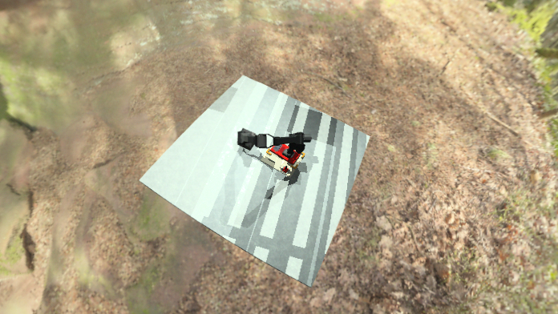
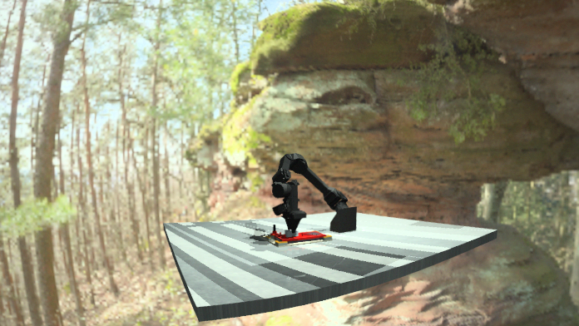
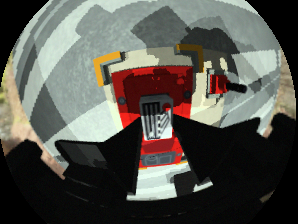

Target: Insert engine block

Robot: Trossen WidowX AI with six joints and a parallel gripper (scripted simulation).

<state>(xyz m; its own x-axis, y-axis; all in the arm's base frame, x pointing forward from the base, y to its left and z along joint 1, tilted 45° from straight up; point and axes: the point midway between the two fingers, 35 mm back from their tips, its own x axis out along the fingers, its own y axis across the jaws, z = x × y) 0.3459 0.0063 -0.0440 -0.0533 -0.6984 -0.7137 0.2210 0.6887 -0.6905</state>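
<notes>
The car body (image 1: 279, 162) (image 2: 311, 237) (image 3: 127, 84) is red on top with cream sides and orange corners and lies flat on the striped table (image 1: 192, 168) (image 2: 249, 270). My gripper (image 1: 288, 152) (image 2: 290, 229) (image 3: 156, 119) points straight down over it and is shut on the grey engine block (image 3: 156, 112). In the wrist view the block sits over the dark red opening in the car body. How deep it sits in the opening I cannot tell. In the top and exterior views the fingers hide the block.
A small red and black part (image 3: 224, 86) (image 1: 285, 171) stands on the cream edge of the car body. The arm's black base (image 1: 246, 138) (image 2: 343, 219) stands behind the car. The table edges drop off to forest ground on all sides.
</notes>
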